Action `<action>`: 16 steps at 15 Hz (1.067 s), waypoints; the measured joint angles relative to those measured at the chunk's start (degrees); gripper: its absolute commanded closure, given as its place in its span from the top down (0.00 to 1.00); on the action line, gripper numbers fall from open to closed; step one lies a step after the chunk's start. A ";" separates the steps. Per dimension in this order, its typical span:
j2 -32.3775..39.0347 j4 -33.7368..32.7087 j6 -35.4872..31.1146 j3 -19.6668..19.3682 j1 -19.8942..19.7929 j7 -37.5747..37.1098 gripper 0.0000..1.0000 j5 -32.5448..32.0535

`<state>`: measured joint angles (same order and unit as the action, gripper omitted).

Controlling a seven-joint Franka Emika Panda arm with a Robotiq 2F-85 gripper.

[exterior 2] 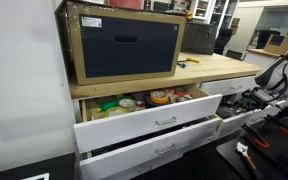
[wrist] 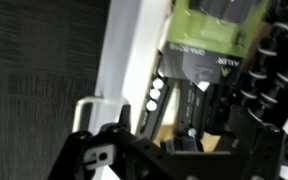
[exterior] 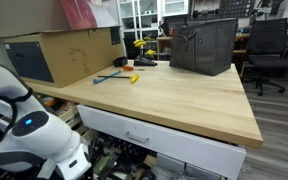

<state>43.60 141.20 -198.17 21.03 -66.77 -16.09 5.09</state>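
Item: white-fronted drawer (wrist: pixel 126 55), the thing nearest the tool.
Location: below the light wooden tabletop (exterior: pixel 174 95), standing open. The wrist view shows it close up, its front panel seen edge-on. It is the open drawer by the tool in the exterior views, at the right of the bank.
Appearance: plain smooth white front panel carrying a small metal bar handle (wrist: pixel 87 108) on its outer face. No marks or damage can be made out, though the picture is blurred.
Contents: a green-labelled package (wrist: pixel 214 25) and several black items, packed close together.
Handling, judged: rigid and not fragile. It probably travels only straight in and out. As it is loaded, it will likely be fairly heavy and drag somewhat.
Where to take hold, judged: the middle of the bar handle, to avoid skewing the drawer. The metal looks smooth and thin, so a grip there may slip. The top edge of the front panel is an alternative.
Tool: black two-fingered tool (wrist: pixel 159 140), jaws spread wide with nothing between them, just beside the drawer front. No contact is visible.
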 measured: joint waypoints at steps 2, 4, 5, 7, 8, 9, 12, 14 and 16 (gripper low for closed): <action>-0.22 4.38 -0.01 -0.83 -1.71 0.06 1.00 -2.21; -0.78 6.83 -0.02 -1.29 -2.62 0.10 1.00 -3.75; -1.28 7.52 -0.02 -1.27 -2.80 0.10 1.00 -4.33; -2.75 8.26 -0.02 -0.54 -2.83 0.04 1.00 -4.80; -3.66 8.51 -0.02 0.08 -2.92 -0.05 1.00 -4.82; -4.48 8.65 -0.02 0.95 -3.25 -0.25 1.00 -4.82; -6.48 8.55 -0.02 4.27 -4.39 -3.02 1.00 -4.81; -7.07 7.89 -0.02 5.62 -4.03 -5.77 1.00 -4.31; -7.07 6.43 0.63 6.14 -2.85 -8.41 1.00 -2.88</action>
<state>36.53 147.64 -197.55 27.16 -69.63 -24.50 2.21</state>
